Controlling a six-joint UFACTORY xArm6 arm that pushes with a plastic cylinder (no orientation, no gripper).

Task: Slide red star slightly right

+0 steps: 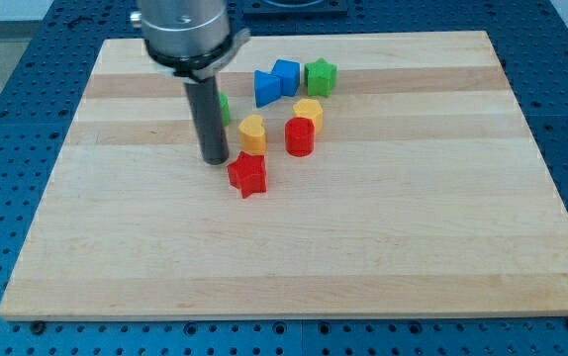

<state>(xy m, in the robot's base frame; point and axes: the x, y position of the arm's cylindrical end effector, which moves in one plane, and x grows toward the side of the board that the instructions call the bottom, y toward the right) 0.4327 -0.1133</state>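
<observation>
The red star (248, 175) lies on the wooden board a little left of the view's centre. My tip (215, 160) rests on the board just left of and slightly above the star, close to it; I cannot tell whether they touch. The dark rod rises from the tip to the arm's grey head at the view's top. Right above the star is a yellow heart-like block (252, 133).
A red cylinder (300, 136) and a yellow block (309, 112) sit right of the yellow heart-like block. Above them are a blue triangle-like block (265, 87), a blue block (286, 76) and a green star (321, 75). A green block (224, 107) is mostly hidden behind the rod.
</observation>
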